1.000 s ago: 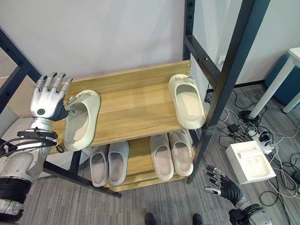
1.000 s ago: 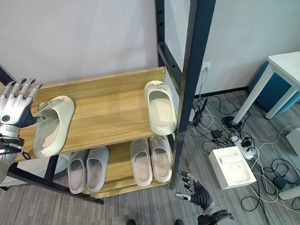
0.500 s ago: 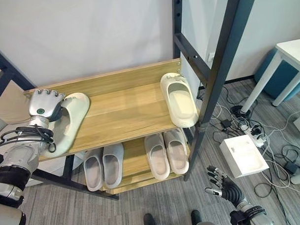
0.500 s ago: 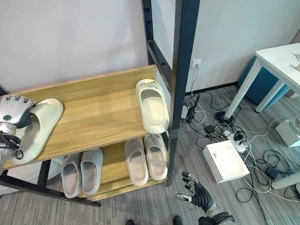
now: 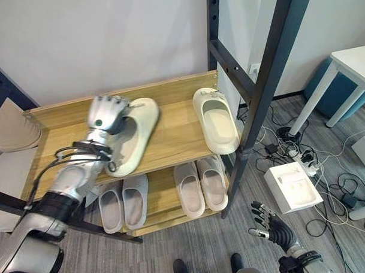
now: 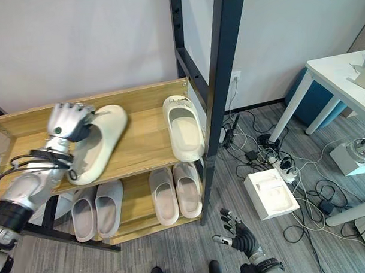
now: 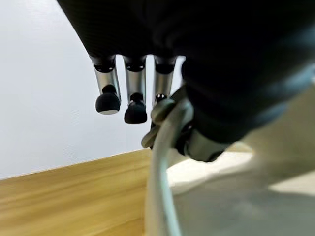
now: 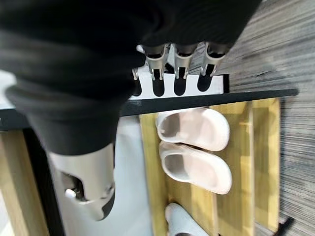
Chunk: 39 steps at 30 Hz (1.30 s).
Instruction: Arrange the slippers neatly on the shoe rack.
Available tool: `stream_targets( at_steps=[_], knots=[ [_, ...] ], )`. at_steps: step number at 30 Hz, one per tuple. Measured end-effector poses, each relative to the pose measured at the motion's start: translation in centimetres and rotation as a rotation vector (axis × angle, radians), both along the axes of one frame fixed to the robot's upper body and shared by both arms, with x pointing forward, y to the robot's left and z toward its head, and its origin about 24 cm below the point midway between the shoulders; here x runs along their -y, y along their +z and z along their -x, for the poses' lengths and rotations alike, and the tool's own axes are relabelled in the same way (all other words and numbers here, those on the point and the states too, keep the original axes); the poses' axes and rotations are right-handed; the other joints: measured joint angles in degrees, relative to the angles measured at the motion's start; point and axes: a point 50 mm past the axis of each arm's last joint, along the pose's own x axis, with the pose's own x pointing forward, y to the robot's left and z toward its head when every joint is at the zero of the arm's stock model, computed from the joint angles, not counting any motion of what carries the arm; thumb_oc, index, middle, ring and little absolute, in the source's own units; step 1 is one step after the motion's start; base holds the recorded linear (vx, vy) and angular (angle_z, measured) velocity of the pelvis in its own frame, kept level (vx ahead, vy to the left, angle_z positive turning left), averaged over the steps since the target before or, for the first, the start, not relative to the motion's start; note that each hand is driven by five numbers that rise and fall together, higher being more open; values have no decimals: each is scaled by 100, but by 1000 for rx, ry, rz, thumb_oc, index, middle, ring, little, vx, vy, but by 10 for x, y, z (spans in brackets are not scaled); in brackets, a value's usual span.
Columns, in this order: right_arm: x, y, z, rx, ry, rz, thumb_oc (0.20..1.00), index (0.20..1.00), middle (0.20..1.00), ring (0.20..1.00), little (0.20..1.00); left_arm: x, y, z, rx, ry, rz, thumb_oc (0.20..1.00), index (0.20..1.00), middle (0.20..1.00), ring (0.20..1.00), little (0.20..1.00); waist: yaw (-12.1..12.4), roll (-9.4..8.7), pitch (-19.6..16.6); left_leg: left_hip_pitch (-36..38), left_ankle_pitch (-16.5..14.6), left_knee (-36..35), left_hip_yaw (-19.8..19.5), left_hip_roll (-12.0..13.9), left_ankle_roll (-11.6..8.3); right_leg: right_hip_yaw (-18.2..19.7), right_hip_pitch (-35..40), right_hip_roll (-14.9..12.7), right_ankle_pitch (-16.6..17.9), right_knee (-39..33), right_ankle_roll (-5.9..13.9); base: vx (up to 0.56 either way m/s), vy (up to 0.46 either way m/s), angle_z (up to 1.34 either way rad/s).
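The wooden shoe rack (image 5: 176, 134) stands against the wall. My left hand (image 5: 108, 114) is shut on the toe strap of a cream slipper (image 5: 134, 138), which lies slanted across the middle left of the top shelf. In the left wrist view that slipper's rim (image 7: 158, 167) runs under my fingers (image 7: 108, 98). A second cream slipper (image 5: 217, 120) lies straight at the shelf's right end. Two pairs of pale slippers (image 5: 119, 201) (image 5: 201, 185) sit on the lower shelf. My right hand (image 5: 271, 226) hangs open low over the floor, right of the rack.
A black metal frame post (image 5: 261, 86) rises just right of the rack. On the grey carpet to the right lie a white box (image 5: 292, 185), a power strip and loose cables (image 5: 303, 159). A white table (image 5: 351, 62) stands at the far right.
My left hand closed on the cream slipper at the shelf's left end and carried it right, toward the middle of the top shelf. The camera has turned slightly. The right hand has stayed put.
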Motion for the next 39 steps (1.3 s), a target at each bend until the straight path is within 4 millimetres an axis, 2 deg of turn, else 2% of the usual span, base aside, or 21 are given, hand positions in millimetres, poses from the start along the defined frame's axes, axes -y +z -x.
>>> stream_targets(
  at_steps=[6,9,16,17,18,19,21,23,25,28,29,31,32,34,37,39],
  knots=[
    [4,-1,4,-12,-35,-11,1000,1000,1000,1000,1000,7,8,-11,3,0,-30,200,200,200,200,200,-282,44,30,14,-8,-1,53,5,8,50,-20,1,-5,0,29,-7,-18,-6],
    [11,1,4,-6,-76,-16,1000,1000,1000,1000,1000,11,8,-14,-10,-7,-45,200,200,200,200,200,-284,65,42,14,-14,0,159,11,13,172,-81,1,5,0,58,0,-26,-17],
    [8,2,3,3,-74,-25,1000,1000,1000,1000,1000,10,9,-20,-34,16,-67,200,200,200,200,200,-284,92,58,52,-37,-5,225,14,-4,282,-91,2,31,0,75,-7,-27,-7],
    [8,2,3,3,-73,-25,1000,1000,1000,1000,1000,10,9,-20,-34,16,-66,373,373,373,373,373,-285,92,58,53,-52,-5,221,11,-19,282,-92,1,34,0,75,0,0,0],
    [8,2,3,3,-73,-25,1000,1000,1000,1000,1000,10,9,-20,-34,16,-66,730,730,730,730,730,-276,93,59,53,-70,-5,214,9,-33,282,-90,0,39,0,74,-13,-34,0],
    [8,2,3,3,-73,-25,1000,1000,1000,1000,1000,10,9,-20,-32,15,-63,1000,1000,1000,1000,1000,-269,93,58,55,-68,-5,209,6,-29,280,-84,-3,40,0,72,-23,-58,3],
    [6,3,0,13,-70,-31,1000,1000,1000,1000,1000,26,15,-11,16,-57,31,1000,1000,1000,1000,1000,-223,88,62,111,-50,-4,119,2,-3,170,65,0,82,1,8,-16,-60,19],
    [5,4,-1,16,-66,-34,1000,1000,1000,1000,1000,32,19,-2,44,-96,77,1000,1000,1000,1000,1000,-202,89,61,114,-50,-4,45,1,-3,116,104,4,63,1,12,-12,-27,20],
    [5,5,-4,25,-66,-33,1000,1000,1000,1000,1000,34,19,0,49,-113,87,1000,1000,1000,1000,1000,-69,88,58,122,-50,-4,34,4,-3,97,119,8,60,1,14,-11,-27,5],
    [4,6,-7,34,-71,-32,1000,1000,1000,1000,1000,26,23,7,73,-101,170,1000,1000,1000,1000,1000,-22,81,57,126,-50,-3,-82,-8,-3,-17,188,5,37,1,12,-15,-33,17],
    [4,6,-8,35,-70,-32,1000,1000,1000,1000,1000,20,27,12,94,-95,216,1000,1000,1000,1000,1000,88,71,52,123,-50,-3,-137,-7,-3,-43,221,13,29,2,16,-16,-45,20],
    [4,6,-8,34,-71,-33,1000,1000,1000,1000,1000,17,28,18,110,-100,267,1000,1000,1000,1000,1000,55,71,51,125,-50,-3,-142,-8,-4,-59,218,12,27,1,16,-9,-29,17],
    [4,4,-6,24,-75,-33,1000,1000,1000,1000,1000,10,27,34,141,-121,425,1000,1000,1000,1000,1000,81,56,44,140,-49,-3,-259,-16,-3,-167,300,14,-10,1,-3,-4,-15,24],
    [2,2,-6,16,-86,-42,1000,1000,1000,1000,1000,8,16,47,114,-146,540,1000,1000,1000,1000,1000,166,37,18,171,-67,-4,-262,-13,-21,-174,305,17,-39,1,-6,-4,-11,11],
    [0,0,-5,4,-83,-22,1000,1000,1000,1000,1000,16,-4,63,51,-208,666,1000,1000,1000,1000,1000,369,9,-1,165,-69,-3,-285,-12,-12,-190,342,23,-72,5,0,1,-4,2],
    [0,-1,-4,8,-72,15,1000,1000,1000,1000,1000,20,-17,76,-15,-231,738,1000,1000,1000,1000,1000,404,-13,-15,164,-66,0,-313,-19,-7,-206,357,23,-72,6,0,-10,-5,6]
  ],
)
